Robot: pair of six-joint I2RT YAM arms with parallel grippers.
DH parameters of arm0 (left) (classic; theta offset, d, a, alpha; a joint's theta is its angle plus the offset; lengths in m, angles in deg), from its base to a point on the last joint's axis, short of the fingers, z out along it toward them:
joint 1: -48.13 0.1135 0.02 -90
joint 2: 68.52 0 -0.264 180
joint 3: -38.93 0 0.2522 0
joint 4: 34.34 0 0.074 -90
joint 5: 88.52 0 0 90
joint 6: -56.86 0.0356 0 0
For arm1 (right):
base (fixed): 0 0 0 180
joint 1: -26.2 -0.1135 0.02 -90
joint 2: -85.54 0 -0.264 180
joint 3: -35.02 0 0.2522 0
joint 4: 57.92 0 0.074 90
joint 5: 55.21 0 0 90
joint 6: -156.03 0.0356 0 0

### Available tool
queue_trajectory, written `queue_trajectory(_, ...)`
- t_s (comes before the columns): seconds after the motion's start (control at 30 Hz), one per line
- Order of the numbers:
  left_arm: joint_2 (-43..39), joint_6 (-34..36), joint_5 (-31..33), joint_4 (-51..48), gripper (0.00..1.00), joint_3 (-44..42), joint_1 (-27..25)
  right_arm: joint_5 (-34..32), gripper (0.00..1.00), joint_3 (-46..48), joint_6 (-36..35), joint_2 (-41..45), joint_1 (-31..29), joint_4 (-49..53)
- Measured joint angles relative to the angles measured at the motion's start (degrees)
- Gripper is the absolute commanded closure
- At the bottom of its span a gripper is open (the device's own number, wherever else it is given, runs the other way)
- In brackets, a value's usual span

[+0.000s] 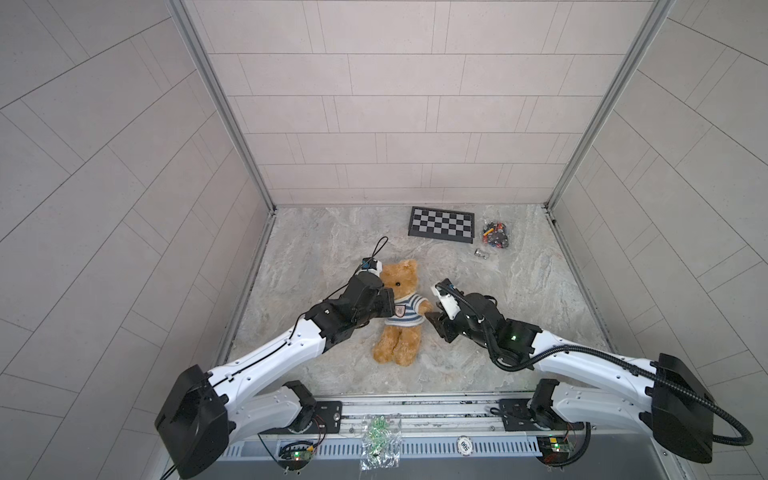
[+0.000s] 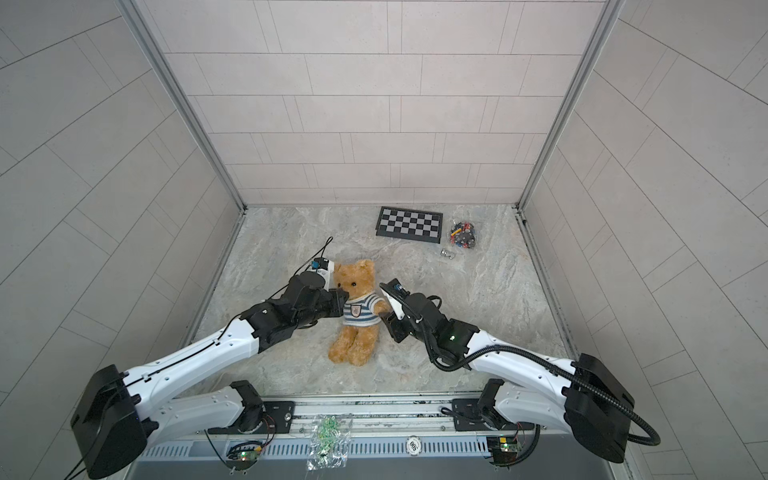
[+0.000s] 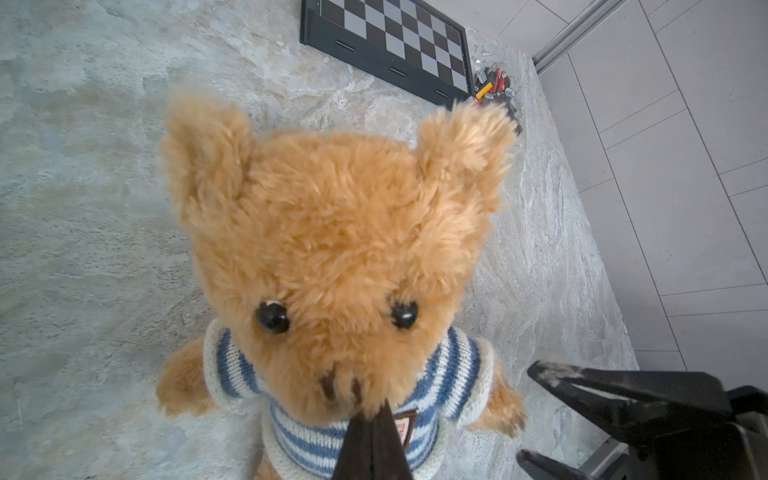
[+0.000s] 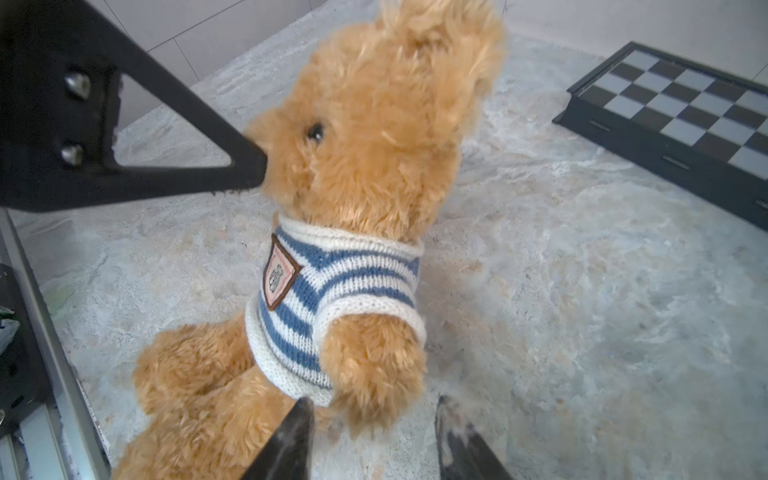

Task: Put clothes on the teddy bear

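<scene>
Just one teddy bear (image 1: 402, 280), one sweater (image 1: 406, 314); left tool (image 3: 380, 415) tight on its snout, right tool (image 4: 374, 401) apart.

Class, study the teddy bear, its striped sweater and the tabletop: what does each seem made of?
The teddy bear looks plush: shaggy, matte golden pile. The sweater is knitted yarn, its stitch rows visible. The tabletop looks like veined stone, though possibly a printed surface.

A golden-brown teddy bear (image 2: 353, 332) in a blue-and-white striped sweater (image 2: 358, 311) rests on a marbled tabletop (image 2: 478, 311), the left gripper (image 2: 344, 300) closed at its muzzle and the right gripper (image 2: 390, 322) just beside its paw. Near the back wall lie a chessboard (image 2: 409, 224), a bag of small parts (image 2: 462, 236) and a small metal piece (image 2: 446, 252)
</scene>
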Motion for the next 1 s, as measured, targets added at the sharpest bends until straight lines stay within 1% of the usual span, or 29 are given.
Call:
queue_trajectory(0.13, -1.5, -2.1, 3.1, 0.2, 1.00, -1.1, -2.5, 0.0, 0.43, -4.8, 6.1, -2.8, 0.0, 0.0)
queue_trajectory(0.23, -2.3, -3.5, 5.0, 0.2, 1.00, -1.6, -3.8, 0.1, 0.43, -7.1, 8.8, -5.6, 0.0, -0.3)
queue_trajectory(0.33, -3.1, -4.5, 6.5, 0.2, 1.00, -2.2, -4.5, 0.3, 0.44, -8.0, 10.5, -8.8, 0.0, -0.4)
queue_trajectory(0.47, -3.7, -5.1, 7.8, 0.2, 1.00, -2.6, -4.7, 0.2, 0.48, -8.0, 11.4, -11.8, 0.0, 0.1)
queue_trajectory(0.57, -4.1, -5.4, 8.3, 0.2, 1.00, -3.0, -4.7, -0.3, 0.51, -7.4, 11.8, -12.0, 0.0, 0.7)
queue_trajectory(0.8, -4.7, -5.7, 8.8, 0.1, 1.00, -3.5, -4.7, -2.1, 0.67, -3.8, 12.1, -9.1, 0.3, 1.3)
queue_trajectory(0.93, -5.5, -5.8, 9.3, -0.3, 1.00, -4.0, -4.7, -2.8, 0.68, -3.1, 12.2, -7.9, 1.2, 2.5)
queue_trajectory(1.0, -5.7, -5.8, 9.4, -0.4, 1.00, -4.1, -4.7, -2.9, 0.67, -3.1, 12.2, -7.5, 1.4, 3.1)
